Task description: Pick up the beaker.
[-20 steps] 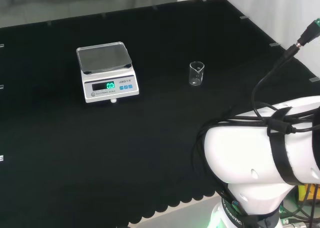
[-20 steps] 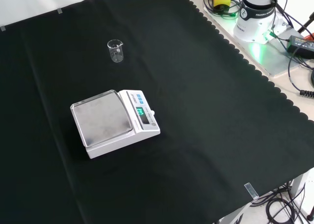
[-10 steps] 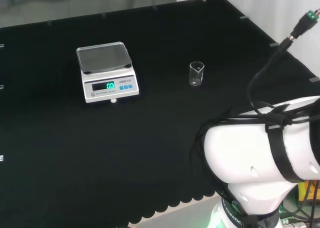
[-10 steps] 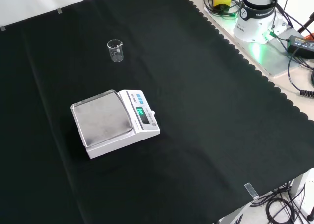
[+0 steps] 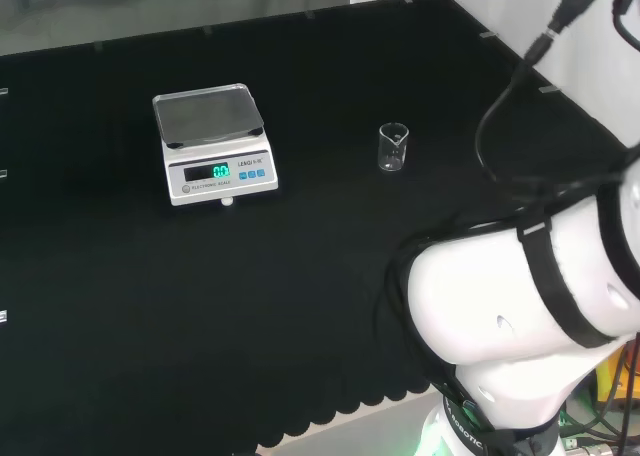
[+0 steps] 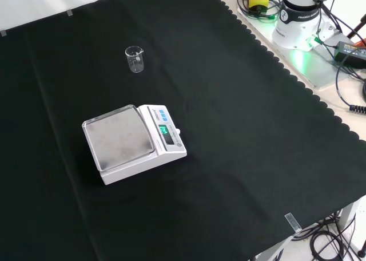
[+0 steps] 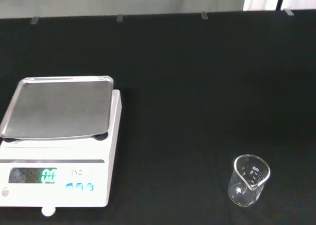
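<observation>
Black cloth (image 6: 240, 129), beaker (image 5: 393, 147) upright beside scale (image 5: 212, 145)

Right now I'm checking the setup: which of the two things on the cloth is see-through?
The beaker: clear glass, upright and apart from the scale, which is opaque white with a grey metal pan.

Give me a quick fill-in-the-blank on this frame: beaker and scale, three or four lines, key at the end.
1. The beaker stands upright on the black ____.
2. In the head view the beaker is to the ____ of the scale.
3. The scale's steel pan has ____ on it.
4. In the front view the beaker is ____ from the camera than the scale.

Missing words: cloth; right; nothing; farther
</observation>
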Motion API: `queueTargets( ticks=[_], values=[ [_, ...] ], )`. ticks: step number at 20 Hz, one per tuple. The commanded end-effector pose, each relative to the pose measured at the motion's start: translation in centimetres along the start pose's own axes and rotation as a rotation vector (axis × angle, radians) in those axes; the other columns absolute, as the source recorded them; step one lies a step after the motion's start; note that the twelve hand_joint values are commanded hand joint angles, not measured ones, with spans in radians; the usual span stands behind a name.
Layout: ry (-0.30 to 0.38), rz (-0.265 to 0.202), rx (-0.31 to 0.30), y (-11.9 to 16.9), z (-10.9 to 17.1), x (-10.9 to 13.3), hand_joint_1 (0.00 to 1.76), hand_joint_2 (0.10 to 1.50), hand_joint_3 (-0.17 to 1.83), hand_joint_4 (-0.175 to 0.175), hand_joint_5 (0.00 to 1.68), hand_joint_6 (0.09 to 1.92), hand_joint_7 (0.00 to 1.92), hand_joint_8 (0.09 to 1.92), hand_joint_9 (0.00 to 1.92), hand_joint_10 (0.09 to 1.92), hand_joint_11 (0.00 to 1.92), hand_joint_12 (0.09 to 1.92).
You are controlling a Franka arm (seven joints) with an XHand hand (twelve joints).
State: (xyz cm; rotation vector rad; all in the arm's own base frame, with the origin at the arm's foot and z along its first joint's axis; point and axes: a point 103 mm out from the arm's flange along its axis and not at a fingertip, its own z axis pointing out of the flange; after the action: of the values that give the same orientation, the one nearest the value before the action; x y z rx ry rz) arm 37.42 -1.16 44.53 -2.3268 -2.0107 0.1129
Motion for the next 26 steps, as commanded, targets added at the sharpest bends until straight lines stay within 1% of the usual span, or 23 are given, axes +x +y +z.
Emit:
queueTargets(
  ticks=[1,8,12,16,17,19,20,23,26],
  values=[
    [0.024,0.056,0.036,5.4,2.9,-2.6,0.46,0.91,0.42,-0.106,0.21,0.09,0.0,0.24,0.0,0.4,0.0,1.47],
    [0.071,0.108,0.086,6.9,7.2,-5.8,0.47,0.91,0.41,-0.107,0.22,0.09,0.0,0.22,0.0,0.37,0.0,1.46],
    [0.094,0.127,0.115,7.6,9.6,-7.6,0.47,0.91,0.4,-0.108,0.23,0.09,0.0,0.21,0.0,0.36,0.0,1.45],
    [0.119,0.147,0.144,8.7,12.5,-9.4,0.48,0.91,0.4,-0.109,0.24,0.09,0.0,0.25,0.0,0.36,0.0,1.44],
    [0.111,0.148,0.145,9.1,13.1,-9.5,0.48,0.91,0.4,-0.11,0.24,0.09,0.0,0.25,0.0,0.36,0.0,1.44],
    [0.086,0.14,0.113,9.8,14.0,-9.6,0.49,0.91,0.4,-0.11,0.24,0.09,0.0,0.27,0.0,0.36,0.0,1.44],
    [0.081,0.14,0.109,10.2,14.5,-9.6,0.49,0.91,0.4,-0.11,0.24,0.09,0.0,0.28,0.0,0.38,0.0,1.44],
    [0.079,0.159,0.135,11.8,16.8,-9.6,0.5,0.91,0.39,-0.111,0.26,0.09,0.0,0.39,0.0,0.48,0.0,1.46],
    [0.072,0.178,0.161,13.0,18.8,-9.3,0.5,0.91,0.39,-0.111,0.27,0.09,0.0,0.42,0.0,0.52,0.0,1.47]
  ],
)
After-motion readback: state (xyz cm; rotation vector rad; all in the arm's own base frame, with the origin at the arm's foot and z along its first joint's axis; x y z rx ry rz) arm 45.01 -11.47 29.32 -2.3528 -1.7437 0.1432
